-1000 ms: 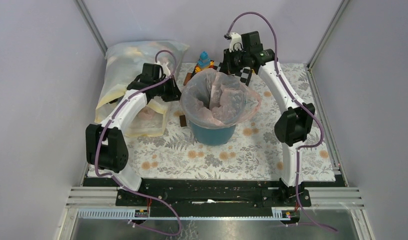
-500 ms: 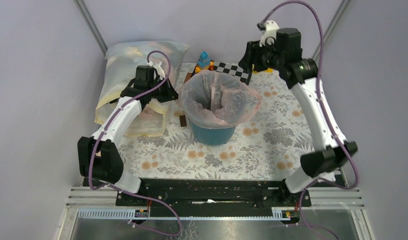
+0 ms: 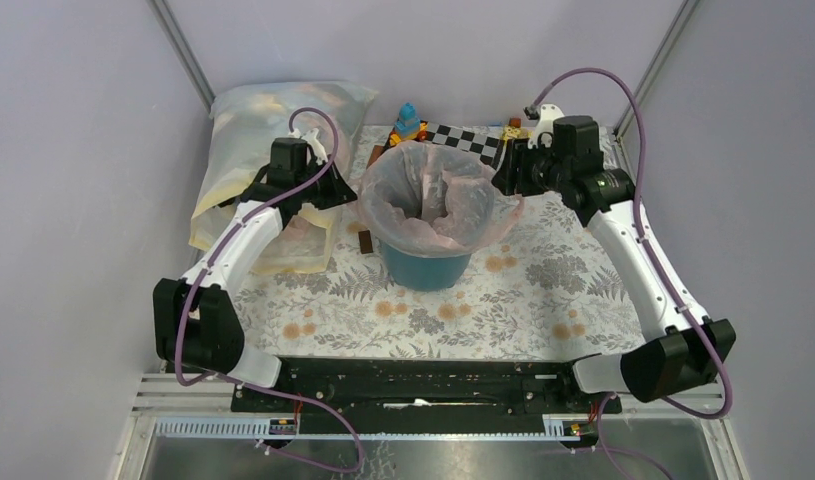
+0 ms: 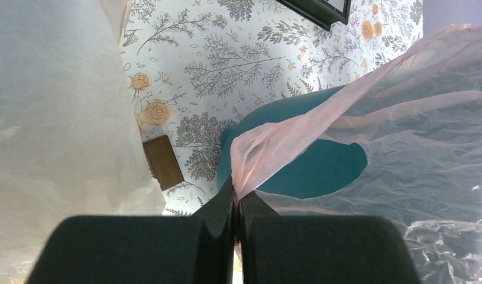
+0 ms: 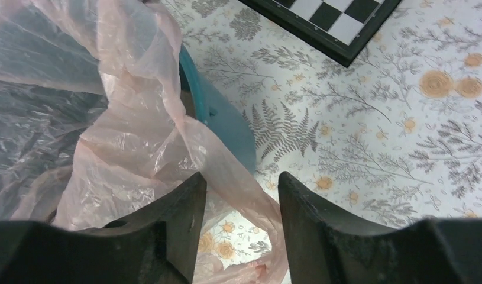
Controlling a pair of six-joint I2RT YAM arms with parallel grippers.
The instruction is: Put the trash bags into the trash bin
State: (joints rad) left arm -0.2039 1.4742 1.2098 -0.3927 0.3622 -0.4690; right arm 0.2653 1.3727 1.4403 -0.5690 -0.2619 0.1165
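The trash bag (image 3: 438, 200) sits inside the trash bin (image 3: 423, 268), which stands near the middle of the flowered table cover (image 3: 433, 312). The bag's pale pink mouth is spread open and folded out over most of the rim, and its body sags down into the teal bucket.

On the left side of the bin, the left gripper (image 4: 235, 198) has its jaws pressed together on a fold of the bag's edge, with the film stretched taut from that pinch across the bin wall. On the right side, the right gripper (image 5: 241, 198) has its fingers apart, and a loose flap of film hangs over the rim between them, not yet gripped.

The work appears to be at the lining stage: the bag is in, and its hem is being settled around the rim. The next move probably calls for the right fingers to close on the loose flap and draw it down outside the rim, gently, since the film is thin and the light bin could tip or slide.

A large clear sack (image 3: 243, 130) lies at the far left.
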